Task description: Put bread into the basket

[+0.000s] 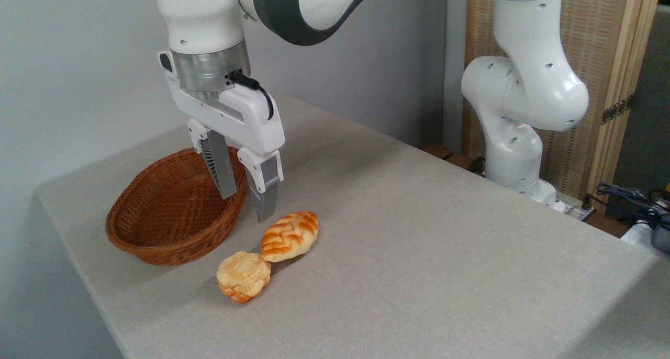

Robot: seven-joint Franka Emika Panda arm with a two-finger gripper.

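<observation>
The bread, a small round pale golden bun with a swirled top, lies on the grey table near the front. The reddish-brown wicker basket stands to its upper left and holds nothing that I can see. My gripper hangs open above the basket's right rim, fingers pointing down with nothing between them. It is above and behind the bun, not touching it.
A leaf-shaped orange-and-white braided loaf lies touching the bun's upper right side, just below the gripper's right finger. The arm's white base stands at the table's back right. Cables lie at the far right. The table's left edge runs close to the basket.
</observation>
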